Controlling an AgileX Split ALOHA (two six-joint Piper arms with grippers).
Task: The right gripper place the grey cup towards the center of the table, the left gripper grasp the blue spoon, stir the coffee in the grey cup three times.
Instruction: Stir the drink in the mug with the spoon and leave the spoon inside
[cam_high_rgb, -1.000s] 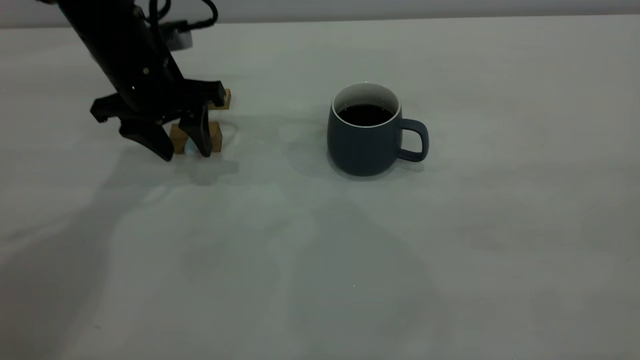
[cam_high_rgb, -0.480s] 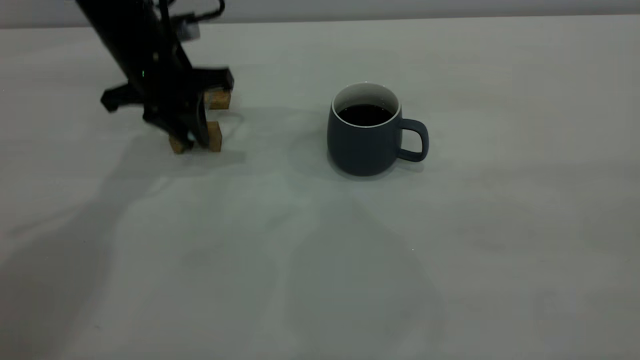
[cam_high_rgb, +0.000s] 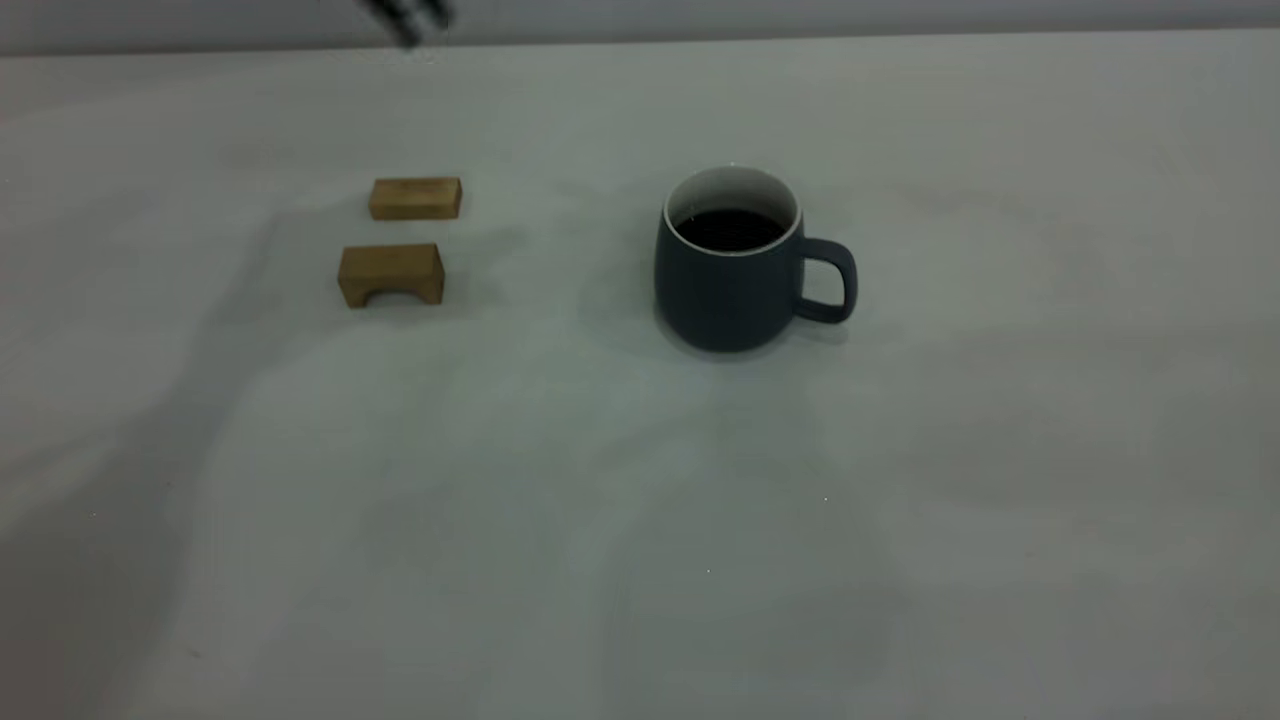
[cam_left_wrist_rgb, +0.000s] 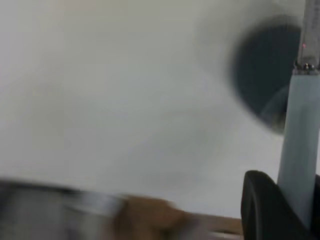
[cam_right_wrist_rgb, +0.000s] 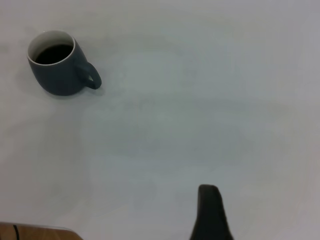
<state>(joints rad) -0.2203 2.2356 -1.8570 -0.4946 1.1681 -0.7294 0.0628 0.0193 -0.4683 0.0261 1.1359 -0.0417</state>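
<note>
The grey cup stands upright near the middle of the table, handle to the right, with dark coffee inside. My left gripper is shut on the blue spoon, whose pale handle rises between the fingers to a grey metal neck. It hangs high above the table, with the cup a blur beyond it. In the exterior view only a dark smear of the left gripper shows at the top edge. The right gripper is far from the cup, over bare table.
Two wooden blocks lie left of the cup: a flat one and an arched one in front of it. A brown wooden edge shows at a corner of the right wrist view.
The left gripper closed at the wooden blocks, then rose fast and almost left the exterior view, taking the spoon. Both blocks now show uncovered. The cup has not moved.
</note>
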